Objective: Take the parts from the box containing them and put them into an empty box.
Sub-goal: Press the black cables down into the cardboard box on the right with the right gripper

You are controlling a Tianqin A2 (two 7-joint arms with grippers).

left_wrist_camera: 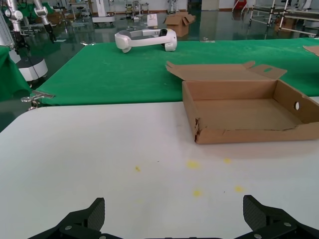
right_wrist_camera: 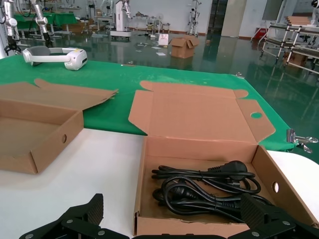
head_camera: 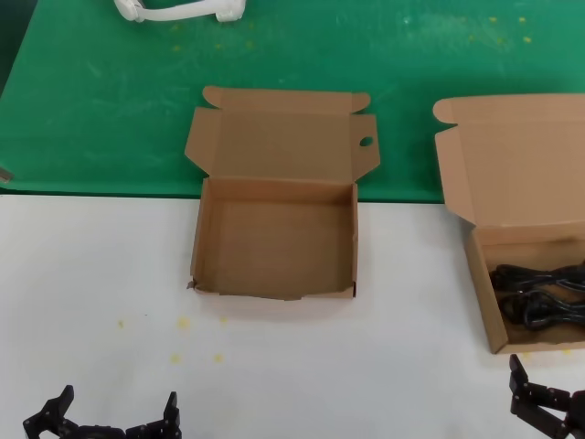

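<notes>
The right gripper [head_camera: 547, 402] hovers low at the near edge of the white tabletop [head_camera: 91, 274], its jaws spread wide and holding nothing, just in front of the box containing the cables [head_camera: 483, 274]; the left gripper [head_camera: 105, 422] waits near the tabletop's front edge on the other side, jaws equally wide and empty. The black cables [right_wrist_camera: 207, 189] lie coiled together on that box's floor, a plug end showing toward the back wall, the lid standing open behind. The empty box [head_camera: 274, 238] sits between the two arms, well apart from the full one, lid folded back, its front edge ragged. On the green mat [head_camera: 110, 110] behind lies a white headset [head_camera: 183, 9], no part of the job. Nothing appears moved yet. The step in hand is likely the first reach; it would go best straight down over the front wall, jaws kept wide, closing across one bundle where the strands run parallel; a grasp near a loop risks dragging its neighbours along.
</notes>
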